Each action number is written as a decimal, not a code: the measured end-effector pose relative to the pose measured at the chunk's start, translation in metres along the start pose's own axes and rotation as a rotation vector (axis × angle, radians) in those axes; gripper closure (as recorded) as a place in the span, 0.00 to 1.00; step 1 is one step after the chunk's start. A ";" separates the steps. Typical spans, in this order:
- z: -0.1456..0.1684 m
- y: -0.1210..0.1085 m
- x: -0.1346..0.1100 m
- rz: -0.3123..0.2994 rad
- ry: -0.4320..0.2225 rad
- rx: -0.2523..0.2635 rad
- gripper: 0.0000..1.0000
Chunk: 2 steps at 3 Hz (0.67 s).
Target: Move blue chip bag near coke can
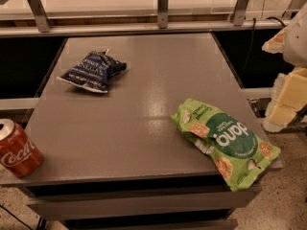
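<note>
Coke can point(17, 150): at the front-left corner of the grey tabletop point(144, 114), partly cut off by the left frame edge. Blue chip bag point(91, 71): lying flat on the rear-left area of the tabletop, well apart from the can. Green bag point(225, 140): at the front right, its lower end overhanging the tabletop corner. End effector point(288, 97): at the right frame edge, beside the tabletop and off it; it is spread open.
</note>
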<state>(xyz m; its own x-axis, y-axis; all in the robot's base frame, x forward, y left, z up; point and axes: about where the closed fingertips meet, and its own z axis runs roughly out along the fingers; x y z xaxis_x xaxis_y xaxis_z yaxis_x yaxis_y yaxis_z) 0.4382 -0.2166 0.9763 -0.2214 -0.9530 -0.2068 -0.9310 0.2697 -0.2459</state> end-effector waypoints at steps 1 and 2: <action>-0.001 -0.003 -0.003 -0.005 -0.008 0.010 0.00; 0.003 -0.035 -0.023 -0.028 -0.046 0.056 0.00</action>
<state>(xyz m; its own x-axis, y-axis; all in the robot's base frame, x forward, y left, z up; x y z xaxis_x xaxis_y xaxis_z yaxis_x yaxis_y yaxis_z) 0.4765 -0.2042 0.9869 -0.1807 -0.9532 -0.2424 -0.9186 0.2516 -0.3047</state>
